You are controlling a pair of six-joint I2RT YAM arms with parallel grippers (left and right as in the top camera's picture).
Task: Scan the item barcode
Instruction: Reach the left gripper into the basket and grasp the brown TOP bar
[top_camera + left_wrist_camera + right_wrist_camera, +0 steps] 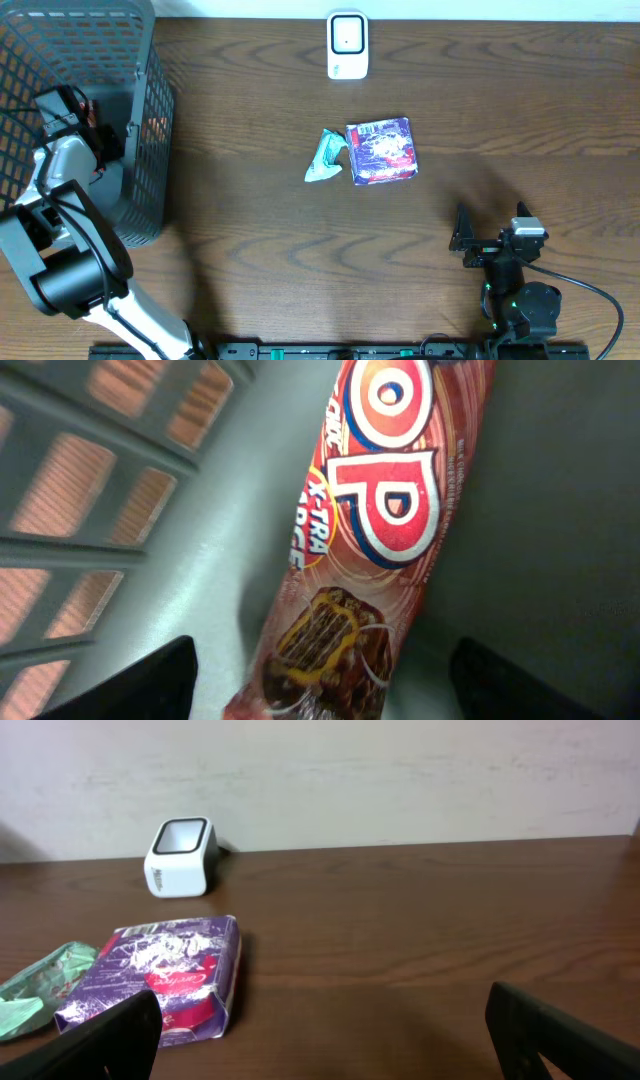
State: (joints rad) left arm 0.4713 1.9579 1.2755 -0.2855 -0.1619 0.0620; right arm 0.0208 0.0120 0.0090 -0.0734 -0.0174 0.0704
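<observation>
- Lying flat on the smooth floor of the grey basket (150,150): a long, glossy red-brown snack wrapper (370,510).
- Straddling it with the left pincer (322,660), fingers spread either side, gaps showing.
- Crowded by mesh wall on one side.
- Holding nothing in the right pincer (322,1005), spread wide over open wood-grain table (400,940) near a purple packet (160,975).

My left arm (70,260) stretches to the far left, left gripper (320,700) tipped downward, jaws well apart; my right gripper (325,1040) sits low, near right, jaws spread wide
</observation>
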